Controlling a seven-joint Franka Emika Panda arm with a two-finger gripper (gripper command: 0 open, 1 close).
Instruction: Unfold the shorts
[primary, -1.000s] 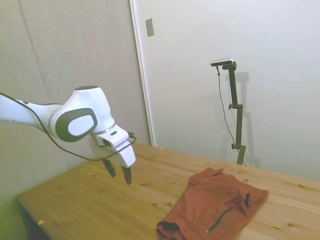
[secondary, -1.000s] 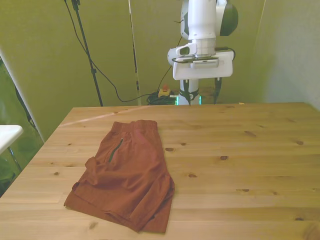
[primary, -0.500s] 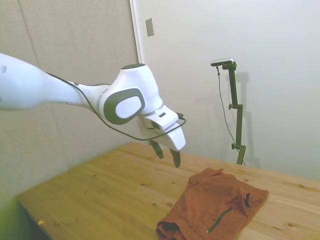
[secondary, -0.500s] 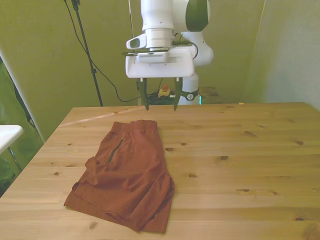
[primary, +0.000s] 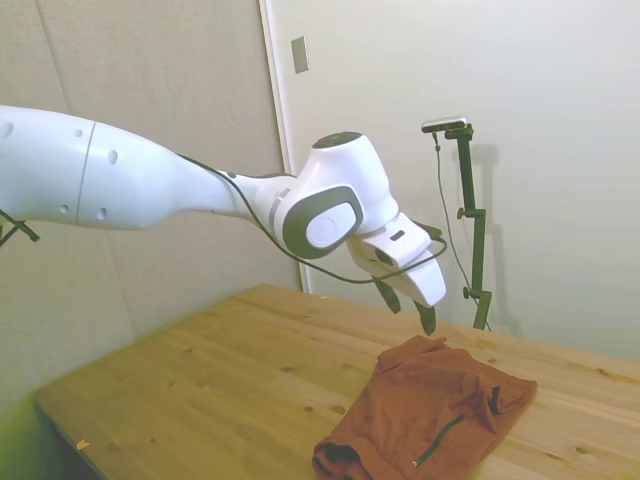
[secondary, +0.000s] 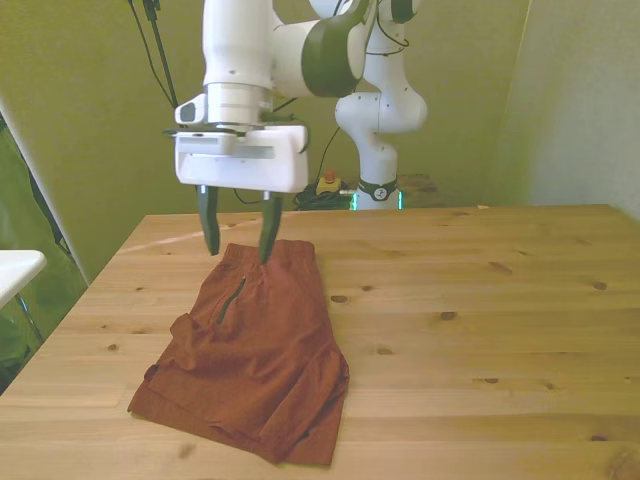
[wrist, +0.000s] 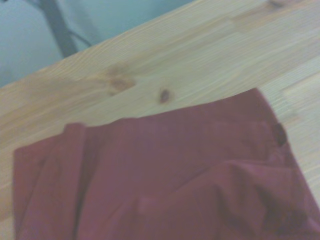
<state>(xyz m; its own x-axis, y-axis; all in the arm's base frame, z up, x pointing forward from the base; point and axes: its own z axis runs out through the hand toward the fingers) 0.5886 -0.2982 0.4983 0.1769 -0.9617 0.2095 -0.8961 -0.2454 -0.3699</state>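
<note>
Shorts (secondary: 252, 350) folded on the wooden counter (secondary: 480, 330), lower left of centre in the front view, lower right in the side view. Rust-orange cloth doubled over itself, layered hems at the near end, dark zippered pocket (secondary: 233, 298) facing up. In the side view, waistband end (primary: 340, 458) curled at the bottom of the frame, showing a dark lining.

Gripper (secondary: 239, 232) now hanging above the far edge of the shorts, upper left of centre in the front view, fingers spread apart and pointing down, nothing between them. A second ago over bare counter, right of centre by the front view and well apart from the cloth; half a second ago nearer, just behind the garment's far edge. Travelled across, then, and rose somewhat higher. In the side view, gripper (primary: 411, 308) at centre right, tips just above the raised ridge of fabric (primary: 425, 345) at the garment's far end. Contact probably not made yet, though the gap is hard to judge from either angle.

Wrist view filled with shorts (wrist: 165, 180) and a strip of counter (wrist: 165, 60), soft in focus; a fold line faintly readable across the cloth.

Shorts unmoved throughout. Approach nearly over, by the look of it; unfolding itself not begun. Likely next: a descent onto an upper layer near the hem end, a pinch of one ply only, then a lift and a pull outward.
</note>
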